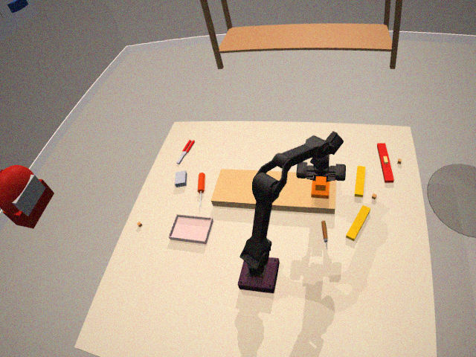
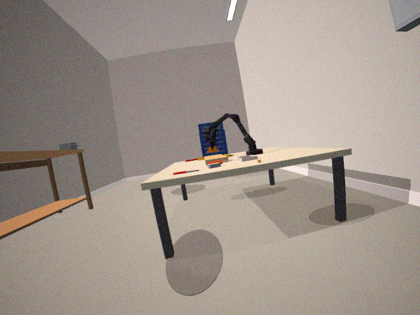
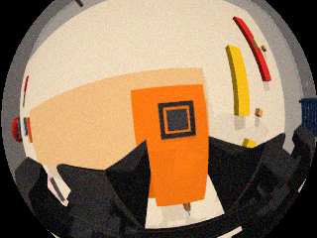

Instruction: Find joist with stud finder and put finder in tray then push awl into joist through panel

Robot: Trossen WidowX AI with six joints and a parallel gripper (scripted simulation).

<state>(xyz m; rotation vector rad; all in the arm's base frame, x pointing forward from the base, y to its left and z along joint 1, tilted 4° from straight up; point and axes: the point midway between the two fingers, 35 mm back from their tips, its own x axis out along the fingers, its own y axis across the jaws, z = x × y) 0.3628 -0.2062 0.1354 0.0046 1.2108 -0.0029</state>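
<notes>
- Tray [image 1: 209, 230] [image 2: 247, 158] [image 3: 57, 190]: shallow and low-walled, with nothing in it. The stud finder remains to be placed here.
- Screwdriver [image 1: 201, 182] [image 2: 214, 162] [image 3: 30, 131]: orange-handled, lying beyond the tray; not to be mistaken for the awl.
- Floor panel [image 1: 238, 188] [image 2: 216, 159] [image 3: 85, 122]: flat, no hole visible on its exposed part. Presumably stiff; the push should be straight and firm.
- Gripper [image 1: 320, 178] [image 2: 212, 146] [image 3: 173, 141]: closed on the stud finder, fingers on opposite sides.
- Stud finder [image 1: 320, 190] [image 2: 212, 149] [image 3: 144, 114]: at the panel's right end; contact with the panel cannot be confirmed. Judged light, rigid and smooth-cased; the raised grip is the proper hold. Its dark square display shows no readable signal. Scanning appears in hand.
- Awl [image 1: 324, 230] [image 3: 186, 206]: lies in front of the panel, untouched. Judged light, with a slim, rollable handle. Grasp mid-handle, squarely; the thin tip should not take side load.
</notes>
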